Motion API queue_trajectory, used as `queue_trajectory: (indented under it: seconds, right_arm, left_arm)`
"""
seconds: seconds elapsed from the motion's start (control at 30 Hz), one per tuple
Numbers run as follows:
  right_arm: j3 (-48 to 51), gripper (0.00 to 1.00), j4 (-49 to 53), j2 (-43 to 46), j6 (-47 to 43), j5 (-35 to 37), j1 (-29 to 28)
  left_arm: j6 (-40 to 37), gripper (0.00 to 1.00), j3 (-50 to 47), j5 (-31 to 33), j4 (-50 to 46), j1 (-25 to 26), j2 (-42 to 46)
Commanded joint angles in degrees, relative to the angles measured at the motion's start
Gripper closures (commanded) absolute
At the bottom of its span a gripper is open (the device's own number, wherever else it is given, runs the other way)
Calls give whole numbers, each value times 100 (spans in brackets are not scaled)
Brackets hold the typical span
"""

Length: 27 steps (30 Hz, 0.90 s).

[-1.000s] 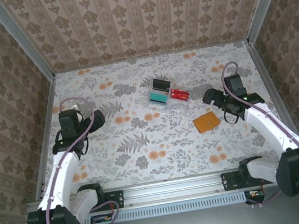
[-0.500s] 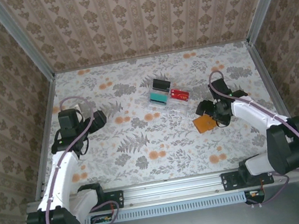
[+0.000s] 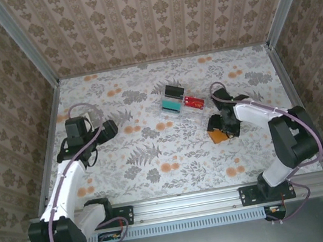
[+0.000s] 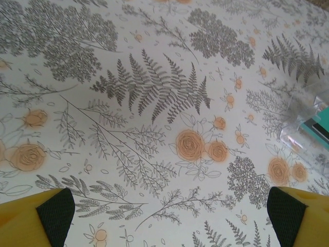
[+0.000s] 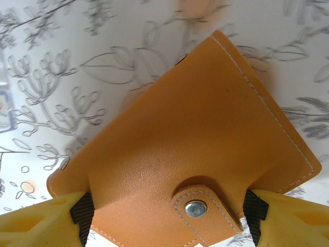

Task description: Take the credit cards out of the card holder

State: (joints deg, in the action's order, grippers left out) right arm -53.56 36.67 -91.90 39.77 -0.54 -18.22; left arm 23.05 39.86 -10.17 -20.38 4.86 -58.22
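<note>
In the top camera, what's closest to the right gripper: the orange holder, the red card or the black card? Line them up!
1. The orange holder, right under the right gripper.
2. The red card, farther back, toward the middle.
3. The black card, farthest back and left.

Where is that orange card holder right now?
In the top view the card holder lies flat right of centre, just nearer and right of the clear tray; the right gripper straddles it.
</note>
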Motion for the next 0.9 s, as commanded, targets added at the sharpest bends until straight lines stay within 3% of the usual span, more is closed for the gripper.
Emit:
queue_trajectory:
  seconds: [0.0,0.23,0.4,0.63,0.87]
  right_arm:
    - [-249,21,311,-440,-222,146,-597]
    - [-557,22,703,-862,-287,326,-2068]
    - [-896,22,569,-963,-642,55,-3081]
    - [-946,18,278,3,-79,-91,-2797]
    - [-24,26,-505,461,1014,-915,-2174]
  left_arm:
    - [82,0,100,-219,-132,98,-137]
    - [209,0,89,-428,-170,310,-398]
    - [397,0,-13,-706,-33,574,-611]
    - [1017,1,-121,-1255,406,1356,-1096]
    - [1831,17,-88,-1925,1163,2466,-1982]
